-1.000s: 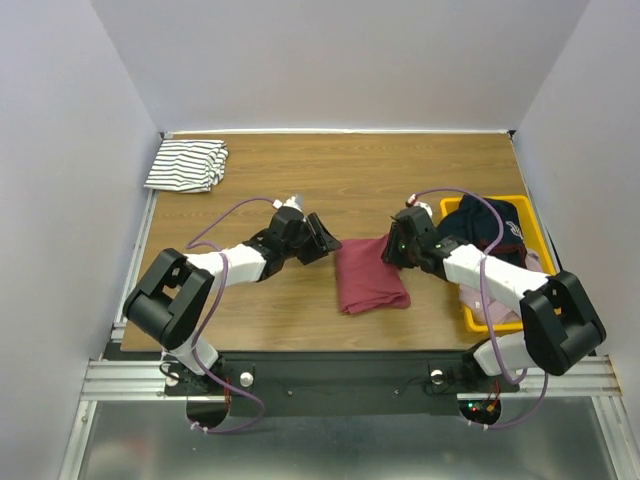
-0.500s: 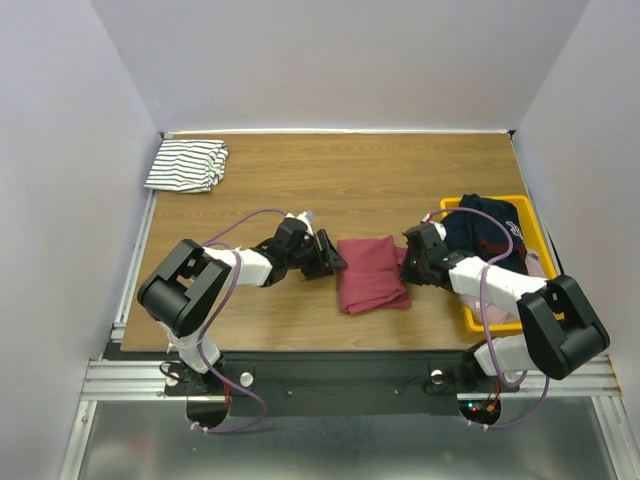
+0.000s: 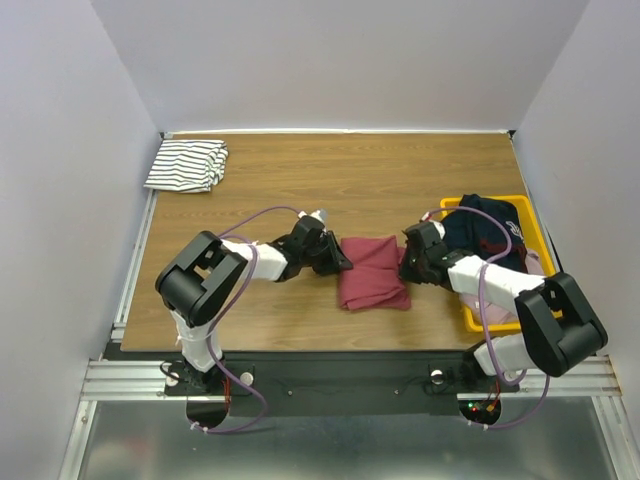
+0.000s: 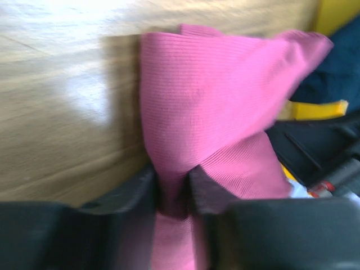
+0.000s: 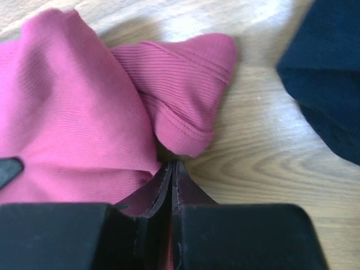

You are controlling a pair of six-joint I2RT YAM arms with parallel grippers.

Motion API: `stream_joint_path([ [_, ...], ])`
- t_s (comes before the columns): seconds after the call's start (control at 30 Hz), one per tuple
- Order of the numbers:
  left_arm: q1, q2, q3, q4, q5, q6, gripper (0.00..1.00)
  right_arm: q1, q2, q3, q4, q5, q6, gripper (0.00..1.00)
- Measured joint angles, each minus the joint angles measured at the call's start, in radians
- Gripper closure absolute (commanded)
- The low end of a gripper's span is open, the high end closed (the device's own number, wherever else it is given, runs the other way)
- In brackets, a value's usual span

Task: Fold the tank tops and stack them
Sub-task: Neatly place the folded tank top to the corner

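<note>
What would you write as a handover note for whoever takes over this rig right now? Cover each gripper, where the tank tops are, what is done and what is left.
Left gripper: closed on the left edge of the red tank top.
Right gripper: shut at its right edge; a grip on cloth is unclear.
Striped tank top: folded, far left corner of the table.
Done: both tops folded; the red one lies mid-table.
Left: probably carry the red one over and stack the two.

The first tank top lies at the far left corner of the bench. The second tank top lies near the front, about midway across, left of a bin at the right edge. Other clothes are piled in the bin.
</note>
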Motion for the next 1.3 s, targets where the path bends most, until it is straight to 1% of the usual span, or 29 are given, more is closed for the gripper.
stream_joint_path([
  [0.03,-0.002,0.003,0.015,-0.03,-0.023,0.007,0.86,0.0,0.002,0.002,0.002,-0.004,0.0,0.84],
  [0.07,-0.004,0.008,0.037,-0.063,-0.037,0.014,0.94,0.0,0.006,0.005,0.008,-0.008,-0.001,0.7],
  [0.1,-0.005,0.012,0.058,-0.089,-0.054,0.023,1.0,0.0,0.01,0.007,0.014,-0.013,-0.002,0.62],
  [0.13,-0.009,0.021,0.093,-0.13,-0.083,0.039,1.0,0.0,0.011,0.01,0.015,-0.019,-0.004,0.47],
  [0.17,-0.011,0.026,0.117,-0.159,-0.103,0.046,1.0,0.0,0.01,0.018,0.013,-0.025,-0.009,0.39],
  [0.27,-0.011,0.05,0.229,-0.307,-0.226,0.113,1.0,0.0,-0.007,0.051,0.006,-0.041,-0.025,0.23],
  [0.33,-0.005,0.074,0.307,-0.396,-0.303,0.157,1.0,0.0,-0.031,0.09,-0.005,-0.05,-0.034,0.21],
  [0.4,0.006,0.101,0.391,-0.483,-0.386,0.204,1.0,0.0,-0.061,0.136,-0.011,-0.059,-0.048,0.21],
  [0.53,0.052,0.172,0.586,-0.643,-0.573,0.316,1.0,0.0,-0.109,0.217,-0.015,-0.095,-0.066,0.21],
  [0.6,0.094,0.222,0.701,-0.718,-0.676,0.38,1.0,0.0,-0.118,0.237,-0.014,-0.124,-0.076,0.2],
  [0.83,0.262,0.407,1.034,-0.829,-0.872,0.558,1.0,0.0,-0.123,0.243,-0.033,-0.187,-0.118,0.2],
  [0.97,0.349,0.505,1.192,-0.863,-0.924,0.64,1.0,0.0,-0.114,0.243,-0.038,-0.214,-0.13,0.21],
  [1.1,0.427,0.585,1.341,-0.884,-0.937,0.724,1.0,0.0,-0.09,0.243,-0.04,-0.229,-0.136,0.2],
  [1.3,0.514,0.637,1.481,-0.882,-0.941,0.832,1.0,0.0,-0.072,0.243,-0.041,-0.232,-0.141,0.2],
])
